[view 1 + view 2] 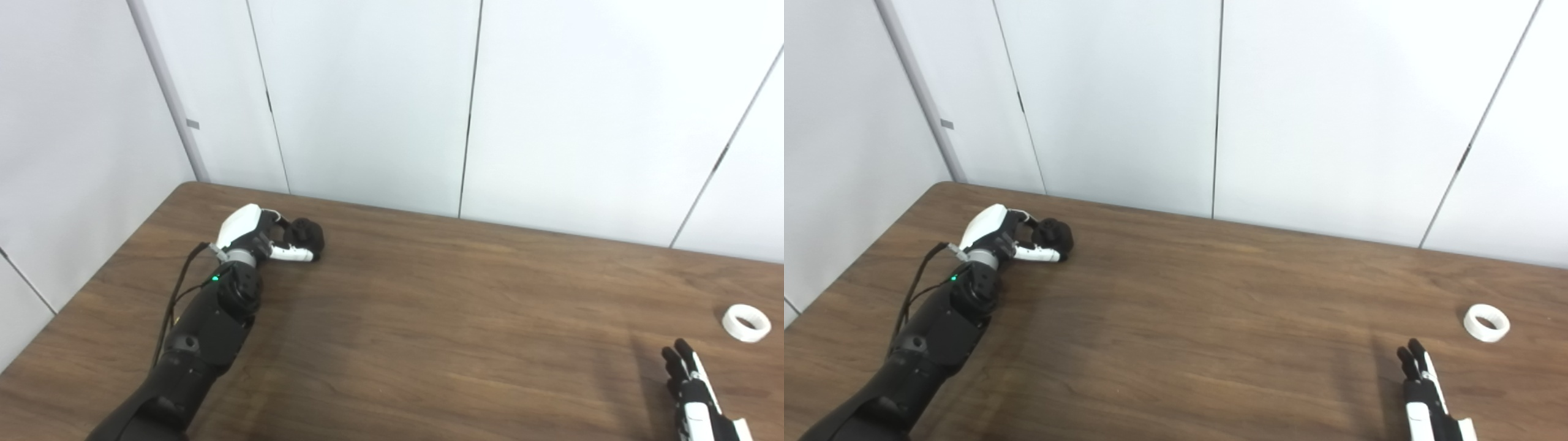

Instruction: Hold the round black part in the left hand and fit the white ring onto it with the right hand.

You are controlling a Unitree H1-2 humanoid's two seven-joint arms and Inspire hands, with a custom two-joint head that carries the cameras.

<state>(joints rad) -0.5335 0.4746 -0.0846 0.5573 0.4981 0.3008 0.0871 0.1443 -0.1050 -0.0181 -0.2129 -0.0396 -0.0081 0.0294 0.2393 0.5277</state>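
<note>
The left hand (pixel 263 236) wraps the round black part (pixel 306 234); the right hand (pixel 695 392), fingers straight, holds nothing; the white ring (pixel 746 323), at its one o'clock on the counter (pixel 459 318), looks light, rigid; pinch its rim.

We are in what looks like a robot test room or laboratory, not a home. The wall (pixel 367 104) behind is made of plain white panels with thin dark seams, without any decoration. The counter (pixel 465 318) has a brown wood-grain top and carries almost nothing. A black robot arm (pixel 202 331) with exposed cables and a small green light lies over it.
</note>
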